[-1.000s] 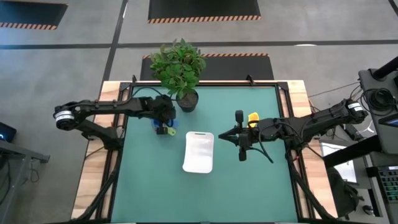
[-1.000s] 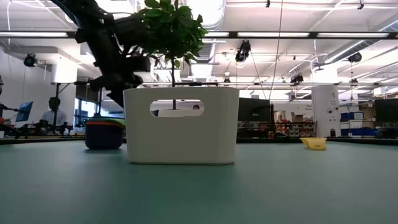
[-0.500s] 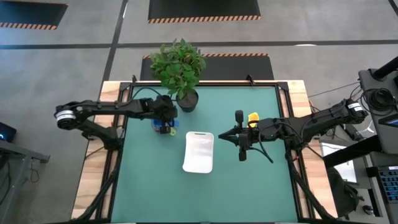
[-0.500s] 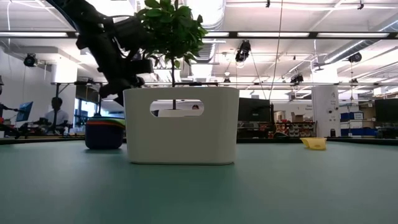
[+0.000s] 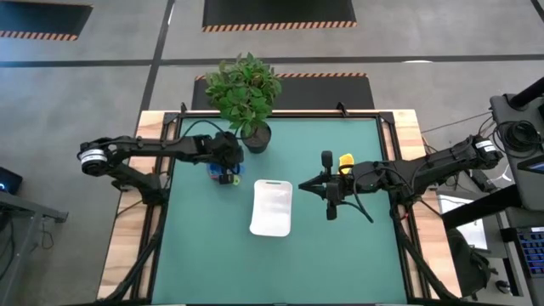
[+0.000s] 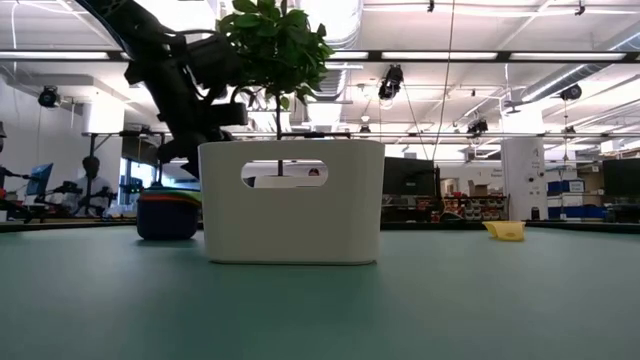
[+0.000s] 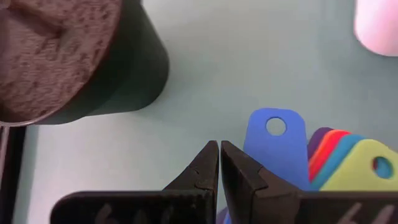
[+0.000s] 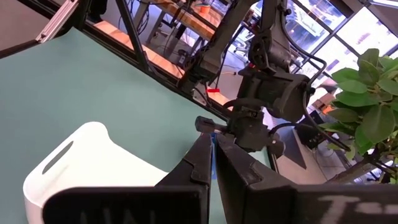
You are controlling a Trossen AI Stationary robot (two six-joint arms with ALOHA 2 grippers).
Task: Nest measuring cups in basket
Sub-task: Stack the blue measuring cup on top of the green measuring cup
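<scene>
- Cups: a nested stack of measuring cups stands on the worktop near its far left corner, just in front of the plant pot and apart from the basket at mid-table. One yellow cup lies alone towards the right edge.
- Handling, as judged: thin rigid plastic, light, smooth and likely to slip or tip. The fanned flat handles look the surest hold; a pinch across a single handle risks lifting only that cup.
- Basket: stiff, light, upright; it may slide if nudged.
- Left gripper: fingers pressed together, holding nothing, poised over the stack beside the blue handle.
- Right gripper: fingers pressed together, empty, hovering between the basket and the yellow cup.
</scene>
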